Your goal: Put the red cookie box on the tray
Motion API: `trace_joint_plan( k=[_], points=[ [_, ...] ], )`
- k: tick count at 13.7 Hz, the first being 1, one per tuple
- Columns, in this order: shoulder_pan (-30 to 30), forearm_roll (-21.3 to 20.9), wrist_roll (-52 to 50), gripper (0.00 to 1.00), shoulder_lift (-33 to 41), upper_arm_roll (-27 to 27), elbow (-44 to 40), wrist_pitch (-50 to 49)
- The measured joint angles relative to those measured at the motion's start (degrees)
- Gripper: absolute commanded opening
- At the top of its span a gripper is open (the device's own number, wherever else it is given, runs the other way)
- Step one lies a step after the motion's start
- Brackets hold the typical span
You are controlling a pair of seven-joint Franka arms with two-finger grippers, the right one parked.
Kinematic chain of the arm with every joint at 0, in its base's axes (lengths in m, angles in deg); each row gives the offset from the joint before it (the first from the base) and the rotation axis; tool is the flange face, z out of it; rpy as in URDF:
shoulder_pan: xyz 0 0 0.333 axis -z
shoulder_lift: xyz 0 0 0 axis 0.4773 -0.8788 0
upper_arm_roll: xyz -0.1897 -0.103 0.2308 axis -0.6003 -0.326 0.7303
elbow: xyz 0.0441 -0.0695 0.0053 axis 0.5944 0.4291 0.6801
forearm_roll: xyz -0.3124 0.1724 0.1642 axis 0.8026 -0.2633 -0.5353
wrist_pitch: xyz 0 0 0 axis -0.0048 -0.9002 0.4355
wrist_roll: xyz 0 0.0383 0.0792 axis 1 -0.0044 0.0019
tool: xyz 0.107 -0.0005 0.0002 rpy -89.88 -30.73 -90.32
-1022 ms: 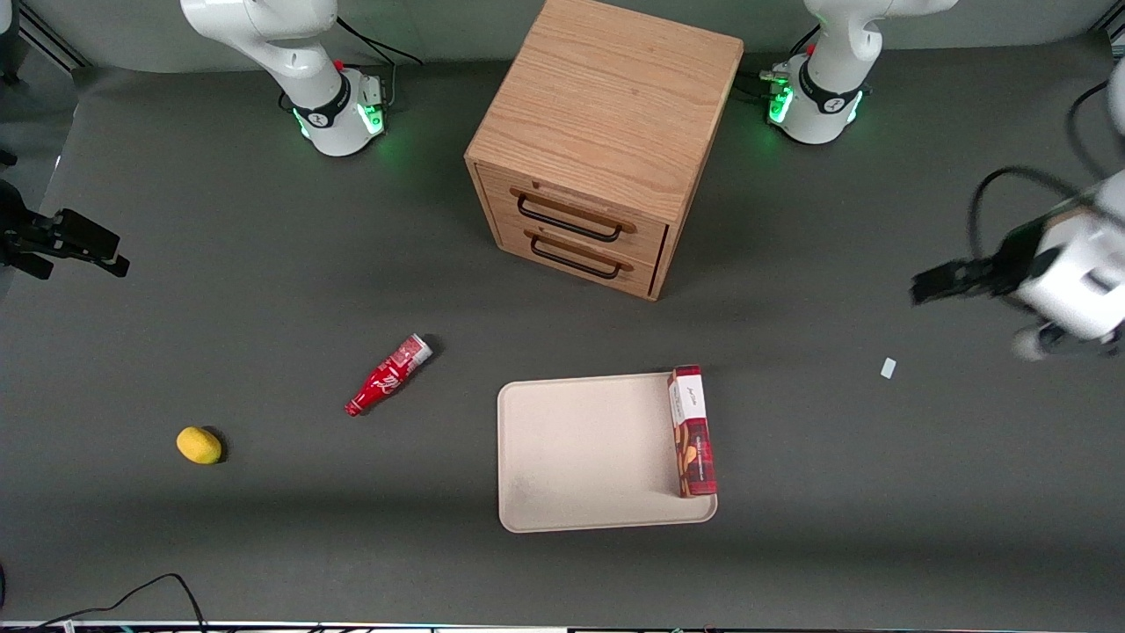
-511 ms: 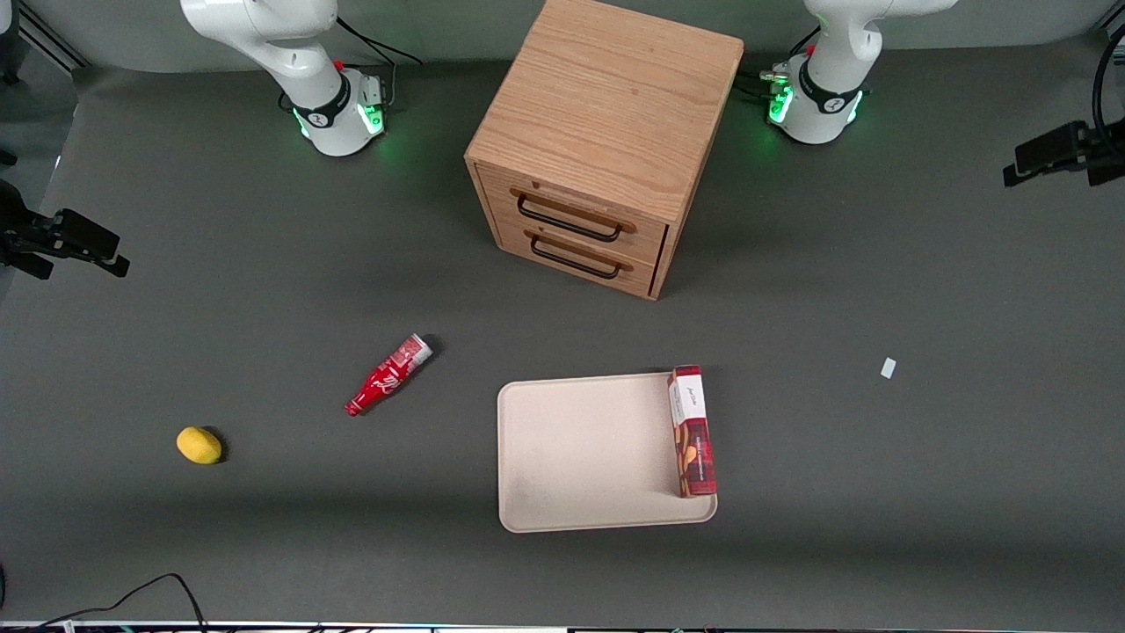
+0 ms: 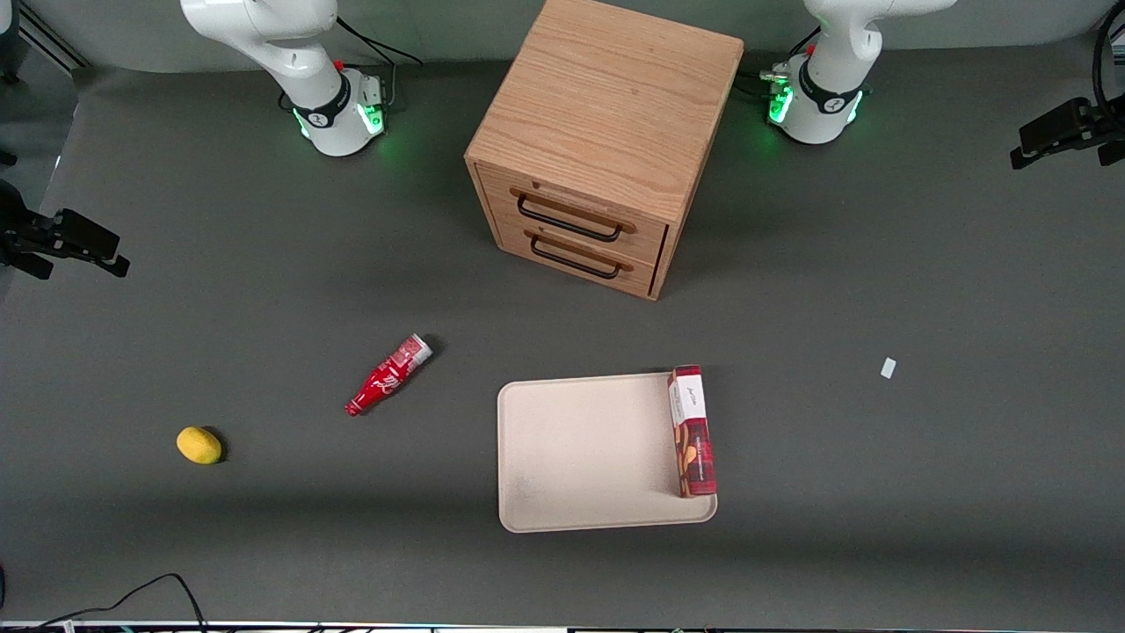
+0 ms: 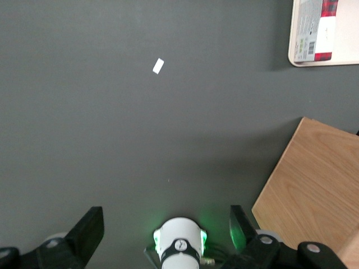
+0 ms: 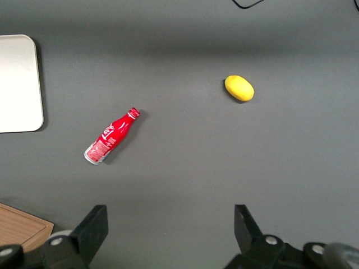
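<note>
the red cookie box [image 3: 692, 432] lay on the tray [image 3: 580, 457], along the rim toward the working arm's end, its white panel end farther from the front camera. script on that panel was too small to read; the wrist view showed a barcode patch on its end [image 4: 313, 31]. the gripper [image 4: 166, 224] hung high near the table's working-arm end, well apart from the tray, fingers spread wide and holding nothing. a red bottle [image 3: 388, 375] with white script, unreadable, lay toward the parked arm's end.
</note>
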Motion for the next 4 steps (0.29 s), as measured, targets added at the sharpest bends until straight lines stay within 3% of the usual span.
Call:
trace_joint_plan(
  k=[4],
  points=[
    [-0.01, -0.01, 0.21, 1.0, 5.48, -0.26, 6.71, 2.33]
  ],
)
